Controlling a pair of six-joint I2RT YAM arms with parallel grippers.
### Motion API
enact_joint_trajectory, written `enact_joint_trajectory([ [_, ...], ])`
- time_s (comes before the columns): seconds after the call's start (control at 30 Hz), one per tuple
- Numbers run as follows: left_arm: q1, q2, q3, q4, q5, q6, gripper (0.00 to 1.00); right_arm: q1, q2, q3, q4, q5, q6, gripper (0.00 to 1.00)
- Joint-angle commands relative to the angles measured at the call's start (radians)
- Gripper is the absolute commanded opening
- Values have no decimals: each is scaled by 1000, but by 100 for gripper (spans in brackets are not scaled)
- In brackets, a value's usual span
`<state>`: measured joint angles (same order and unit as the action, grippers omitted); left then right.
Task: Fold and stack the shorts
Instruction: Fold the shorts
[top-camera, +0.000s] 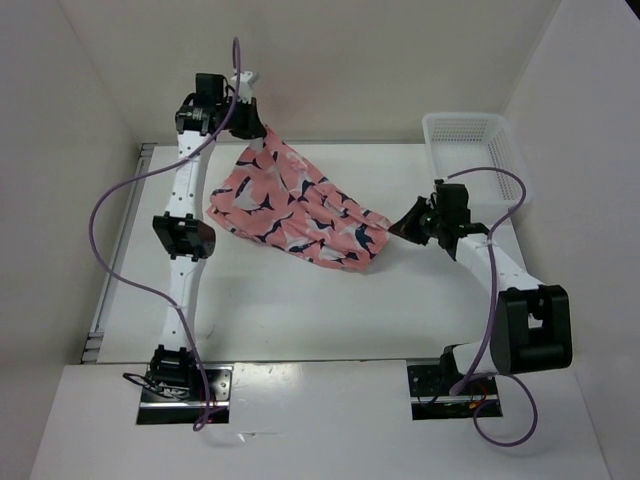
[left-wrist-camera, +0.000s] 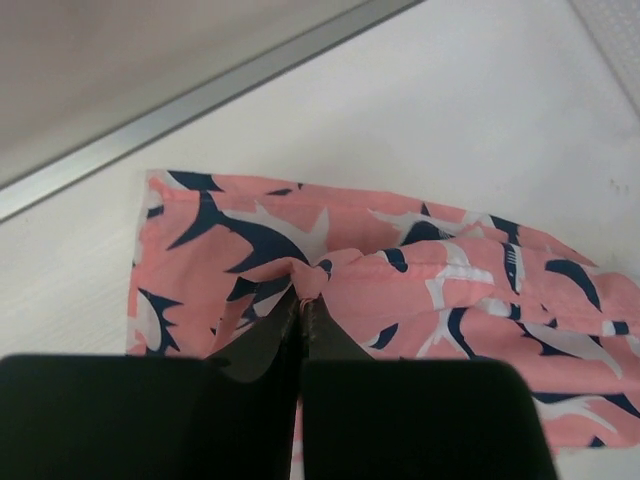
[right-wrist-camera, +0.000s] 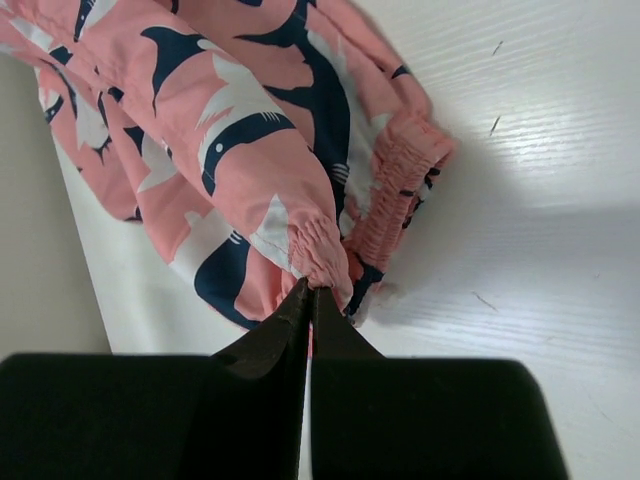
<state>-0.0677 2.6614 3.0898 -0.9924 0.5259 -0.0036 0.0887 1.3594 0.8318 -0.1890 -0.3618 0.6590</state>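
Observation:
The coral-pink shorts (top-camera: 290, 205) with navy and white whale shapes hang stretched between both grippers above the middle of the table. My left gripper (top-camera: 252, 128) is shut on the back corner of the shorts; in the left wrist view its tips (left-wrist-camera: 302, 296) pinch a fold of the fabric (left-wrist-camera: 400, 270). My right gripper (top-camera: 398, 228) is shut on the elastic waistband end at the right; in the right wrist view its tips (right-wrist-camera: 310, 290) pinch the gathered band (right-wrist-camera: 330, 245). Part of the shorts rests on the table.
A white mesh basket (top-camera: 473, 150) stands at the back right corner of the white table (top-camera: 300, 310). White walls close in the back and both sides. A metal rail (left-wrist-camera: 200, 95) runs along the table's left edge.

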Motion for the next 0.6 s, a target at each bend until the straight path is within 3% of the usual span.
enact_joint_trajectory([
  [0.0, 14, 47, 47, 124, -93, 4, 2, -3, 41, 9, 79, 44, 44, 0],
  [0.17, 23, 78, 47, 172, -236, 4, 4, -35, 185, 105, 79, 75, 44, 12],
  [0.2, 23, 78, 47, 172, -245, 4, 16, -47, 205, 124, 79, 75, 44, 16],
  [0.3, 23, 88, 47, 160, -245, 4, 49, -56, 280, 199, 57, 52, 25, 49],
  [0.33, 23, 88, 47, 150, -245, 4, 65, -56, 297, 220, 46, 11, 16, 58],
  [0.37, 23, 88, 47, 150, -254, 4, 70, -56, 311, 265, 10, -9, 4, 61],
  [0.47, 34, 63, 47, 130, -290, 4, 75, -56, 322, 294, -62, -35, -44, 66],
  [0.57, 78, 23, 47, 69, -290, 4, 76, -56, 210, 218, -128, 16, -65, 71],
])
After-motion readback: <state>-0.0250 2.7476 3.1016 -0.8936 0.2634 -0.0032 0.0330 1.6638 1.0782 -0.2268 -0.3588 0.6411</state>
